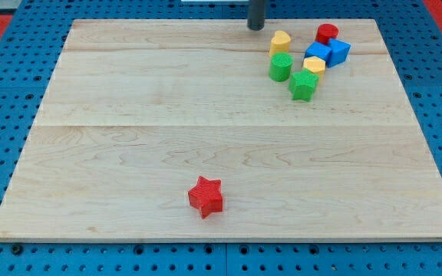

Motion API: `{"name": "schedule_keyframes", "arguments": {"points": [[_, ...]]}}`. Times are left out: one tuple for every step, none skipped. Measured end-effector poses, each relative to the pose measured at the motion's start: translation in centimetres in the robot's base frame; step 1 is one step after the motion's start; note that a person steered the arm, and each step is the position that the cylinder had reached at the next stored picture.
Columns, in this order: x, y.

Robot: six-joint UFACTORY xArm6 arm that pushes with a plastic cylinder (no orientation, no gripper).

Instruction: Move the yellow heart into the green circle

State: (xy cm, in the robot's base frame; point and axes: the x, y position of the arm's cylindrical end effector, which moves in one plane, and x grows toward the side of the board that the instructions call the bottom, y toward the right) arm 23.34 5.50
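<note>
In the camera view, my tip (256, 27) is resting at the board's (129, 153) top edge; it is a plain rod, having nothing to spread or pinch. The yellow heart (281, 41) is sitting just to its lower right, touching the green circle (280, 67) below it. Farther right, blue, red, yellow and green blocks are clustering. The red star (206, 196) is lying well below.

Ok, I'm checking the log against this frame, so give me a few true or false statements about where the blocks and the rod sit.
1. The yellow heart block sits directly above the green circle block in the view. True.
2. My tip touches the yellow heart. False: it is apart, up-left of it.
3. The red star block lies alone near the view's bottom. True.
4. The green star block is left of the green circle. False: it is right and lower.
</note>
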Motion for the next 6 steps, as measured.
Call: {"name": "schedule_keyframes", "arguments": {"points": [[6.3,1.9],[2.5,1.4],[-2.5,1.0],[-0.5,5.3],[2.1,6.7],[3.0,6.7]]}}
